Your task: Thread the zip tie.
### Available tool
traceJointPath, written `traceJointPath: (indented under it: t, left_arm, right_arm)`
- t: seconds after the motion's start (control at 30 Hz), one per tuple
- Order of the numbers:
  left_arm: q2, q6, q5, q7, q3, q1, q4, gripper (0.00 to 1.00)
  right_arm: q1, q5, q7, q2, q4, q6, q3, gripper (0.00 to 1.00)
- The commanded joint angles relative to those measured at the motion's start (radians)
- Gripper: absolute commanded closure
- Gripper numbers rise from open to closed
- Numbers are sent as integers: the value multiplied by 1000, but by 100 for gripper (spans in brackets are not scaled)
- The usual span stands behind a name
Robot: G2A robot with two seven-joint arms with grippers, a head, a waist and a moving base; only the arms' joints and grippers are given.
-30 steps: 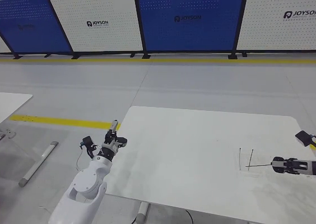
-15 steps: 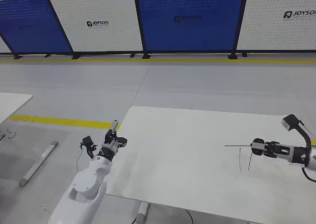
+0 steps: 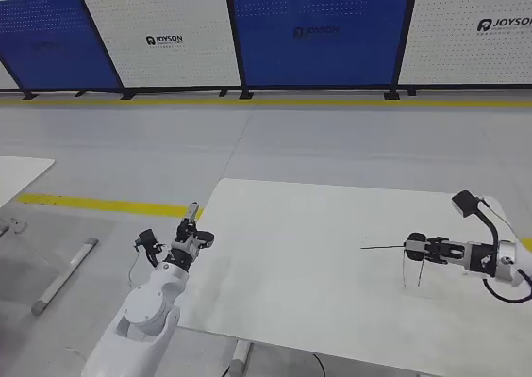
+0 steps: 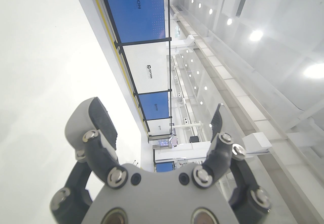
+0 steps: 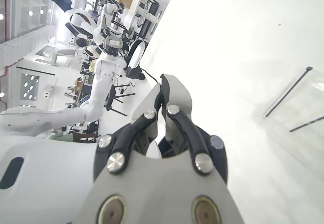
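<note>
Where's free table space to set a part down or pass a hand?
Free: the middle of the table, between the left pincer at its left edge and the held zip tie; also the far strip. Crowded: right side, the right pincer beside spare zip ties on clear plastic.

Bright, glaring white table (image 5: 227,20), warped edges

One zip tie (image 5: 306,122) is cut off at the edge.

Zip tie (image 3: 384,247) in right hand (image 3: 408,248) above table (image 3: 304,273) — left hand (image 3: 192,210) at edge.
</note>
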Motion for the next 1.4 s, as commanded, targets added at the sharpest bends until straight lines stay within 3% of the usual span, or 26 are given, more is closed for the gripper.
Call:
traceJointPath:
  t: [0.0,0.47,0.53,0.7,0.77,1.2,1.37]
  left_arm:
    - [0,0,0,0,0,0,0,0]
    - [0,0,0,0,0,0,0,0]
    - [0,0,0,0,0,0,0,0]
    - [0,0,0,0,0,0,0,0]
    - [0,0,0,0,0,0,0,0]
    - [0,0,0,0,0,0,0,0]
    - [0,0,0,0,0,0,0,0]
  right_arm:
    - [0,0,0,0,0,0,0,100]
    - [0,0,0,0,0,0,0,100]
    - [-20,-23,-79,-4,-11,0,-7,100]
    - [-71,-118,-278,-14,-73,-130,-10,100]
    - [-75,-158,-284,-19,-113,-130,-30,100]
    - [-59,-175,-270,-25,-110,-130,-46,100]
    - [-85,-246,-419,-38,-156,-130,-58,100]
